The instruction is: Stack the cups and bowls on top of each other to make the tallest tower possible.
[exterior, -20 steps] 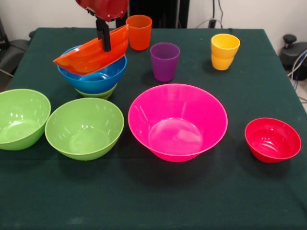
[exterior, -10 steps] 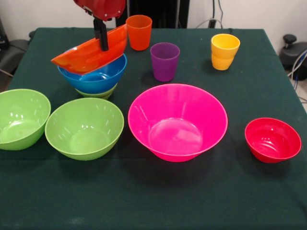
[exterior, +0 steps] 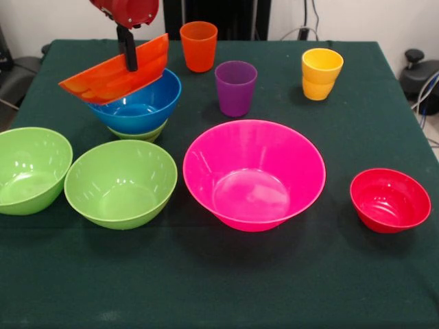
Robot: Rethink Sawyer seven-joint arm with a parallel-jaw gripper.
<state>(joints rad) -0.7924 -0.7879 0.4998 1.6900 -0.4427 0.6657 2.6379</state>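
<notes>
The end effector (exterior: 127, 51) grips the tilted orange bowl (exterior: 113, 74) above the blue bowl (exterior: 140, 103), orange cup (exterior: 199, 45) nearby.

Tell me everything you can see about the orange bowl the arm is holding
The orange bowl is glossy, slightly translucent plastic, tilted steeply with its left rim low. The gripper pinches its rim, one black finger showing on the outside wall. It hangs over the blue bowl, at the blue rim or just above it.
</notes>
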